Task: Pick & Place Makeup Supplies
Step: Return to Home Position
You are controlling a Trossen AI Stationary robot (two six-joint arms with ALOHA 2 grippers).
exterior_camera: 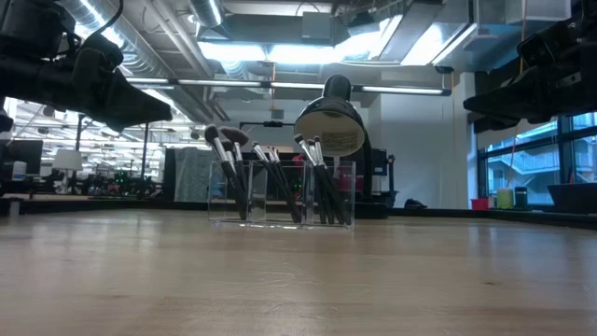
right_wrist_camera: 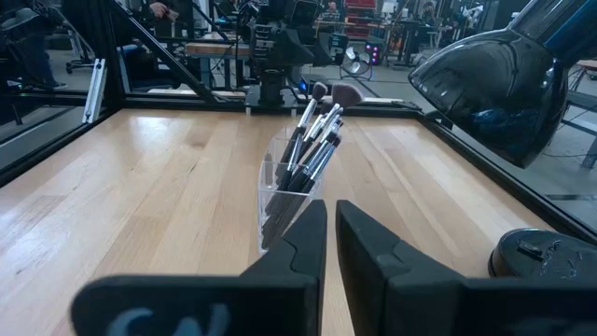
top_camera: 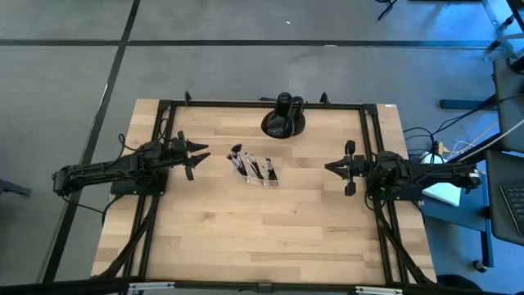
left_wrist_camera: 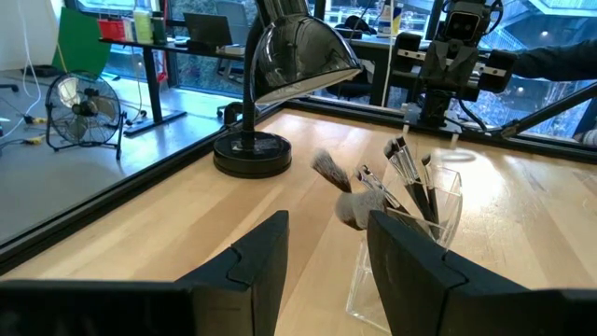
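Note:
Several thin makeup brushes with dark handles stand handle-down and tips-up, leaning, in a small clear plastic organiser at the table's middle. They also show in the low view and in both wrist views. My left gripper hovers above the table to the left of the organiser, pointing at it, open, with nothing between its fingers. My right gripper hovers to the right of the organiser, pointing at it, shut, and holds nothing.
A black desk lamp with a rounded shade stands on its round base near the table's far edge, just behind the organiser. A black frame runs around the table's edges. Bare wood lies toward the near edge.

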